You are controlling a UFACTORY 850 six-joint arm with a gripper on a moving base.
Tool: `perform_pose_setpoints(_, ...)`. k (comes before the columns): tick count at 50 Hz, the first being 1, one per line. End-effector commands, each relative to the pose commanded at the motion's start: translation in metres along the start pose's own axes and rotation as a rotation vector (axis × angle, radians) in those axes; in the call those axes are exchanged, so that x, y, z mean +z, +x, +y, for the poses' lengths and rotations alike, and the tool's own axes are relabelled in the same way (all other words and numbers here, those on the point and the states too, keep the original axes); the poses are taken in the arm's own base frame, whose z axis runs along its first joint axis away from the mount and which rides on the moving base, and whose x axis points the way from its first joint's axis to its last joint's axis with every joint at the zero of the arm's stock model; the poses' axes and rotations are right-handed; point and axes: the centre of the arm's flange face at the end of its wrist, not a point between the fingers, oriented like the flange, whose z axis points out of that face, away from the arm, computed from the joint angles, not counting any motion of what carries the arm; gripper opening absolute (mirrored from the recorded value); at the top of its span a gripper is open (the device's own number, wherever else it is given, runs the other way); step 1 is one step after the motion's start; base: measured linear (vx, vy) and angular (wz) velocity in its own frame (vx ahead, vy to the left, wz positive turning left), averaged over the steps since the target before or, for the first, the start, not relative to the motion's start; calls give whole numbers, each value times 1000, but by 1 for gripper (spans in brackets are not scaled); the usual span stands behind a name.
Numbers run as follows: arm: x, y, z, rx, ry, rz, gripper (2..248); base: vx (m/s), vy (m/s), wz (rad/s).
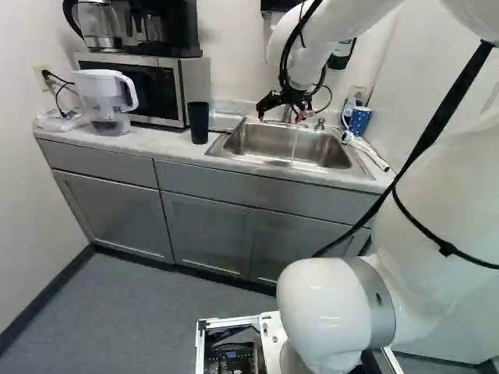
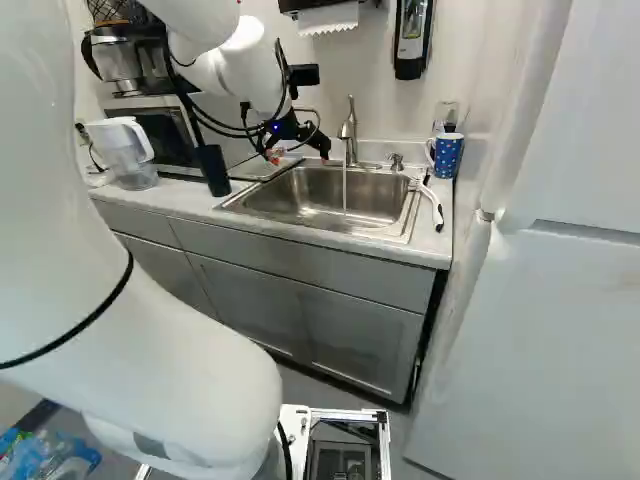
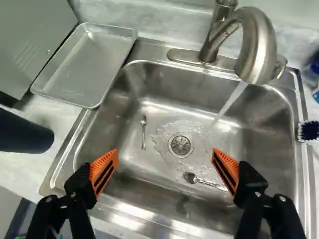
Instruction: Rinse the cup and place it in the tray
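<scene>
My gripper point(image 2: 298, 157) hangs over the sink in the right base view. In the wrist view the gripper point(image 3: 164, 157) stands wide open, its orange pads apart with nothing between them. A dark cup point(image 1: 199, 123) stands upright on the counter left of the sink; part of the same cup point(image 3: 25, 132) shows beyond the finger on that side. The shallow metal tray point(image 3: 82, 64) lies flat at the sink's back corner on the cup's side, with nothing in it. Water point(image 3: 229, 104) runs from the faucet point(image 3: 259, 45) into the sink point(image 3: 164, 107).
Two small spoons, one point(image 3: 143, 132) and another point(image 3: 204, 182), lie in the sink near the drain. A white pitcher point(image 1: 105, 101) and a microwave point(image 1: 144, 86) stand left of the cup. A blue dotted mug point(image 2: 447, 155) and a brush point(image 3: 309, 130) are on the sink's other side.
</scene>
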Motion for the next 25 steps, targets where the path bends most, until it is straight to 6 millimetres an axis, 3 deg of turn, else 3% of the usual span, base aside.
perform_pose_setpoints(25,-8,-10,-40,-68,59,2,247,0,0,0)
